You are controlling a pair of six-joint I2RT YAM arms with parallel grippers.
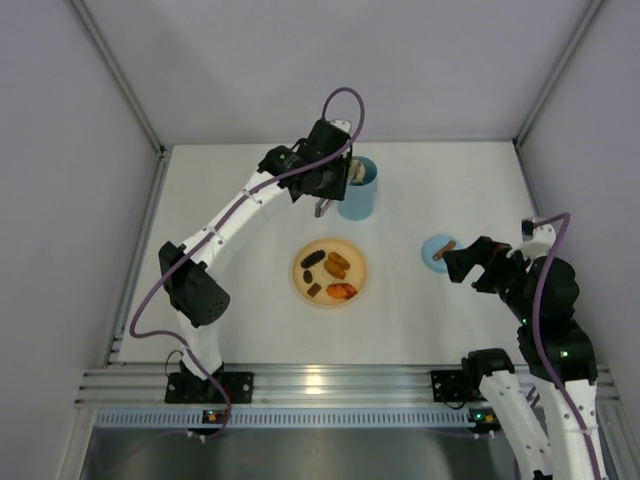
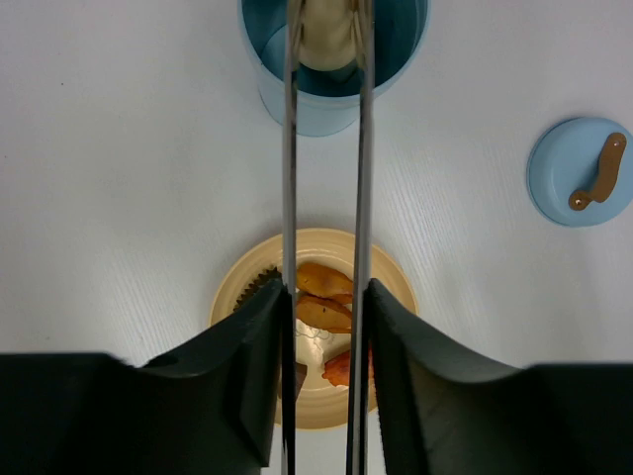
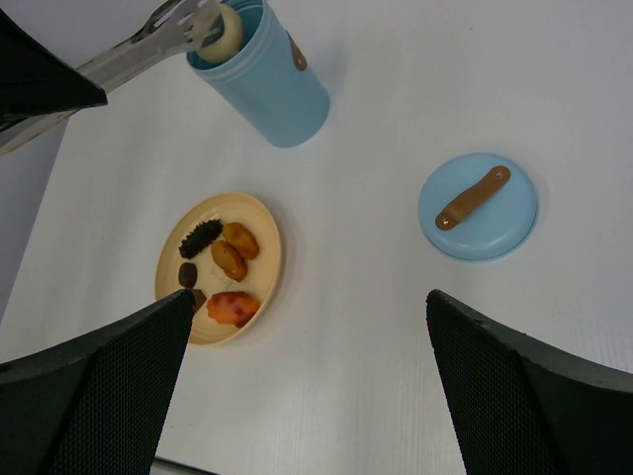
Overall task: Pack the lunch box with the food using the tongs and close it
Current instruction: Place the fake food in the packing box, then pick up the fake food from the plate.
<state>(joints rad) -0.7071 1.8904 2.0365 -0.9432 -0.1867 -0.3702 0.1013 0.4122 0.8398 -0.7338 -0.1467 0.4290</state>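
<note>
Left tool (image 2: 328, 302): I've got it clamped on the tongs (image 2: 290, 148), one finger pressing each arm from the outside.
Tongs: arms nearly parallel, tips at the mouth of the lunch box (image 3: 267, 89), pinching a white piece (image 2: 329, 35).
White piece: sitting right at the rim; I can't tell how deep it is.
Lunch box: upright and open-topped, by the worktop's (image 1: 450, 190) far edge, about midway along it.
Plate (image 3: 213, 205): centre of the worktop, nearer me than the lunch box.
Food on the plate: a dark ridged piece (image 3: 200, 236), two tan pieces (image 3: 240, 238), a small dark brown piece (image 3: 187, 274) and an orange-red piece (image 3: 232, 308).
Lid (image 3: 495, 223): flat on the worktop toward the right edge, brown tab (image 3: 473, 198) up.
Right tool (image 3: 310, 302): fingers spread wide, holding nothing, held high above the worktop, well away from the lid.
</note>
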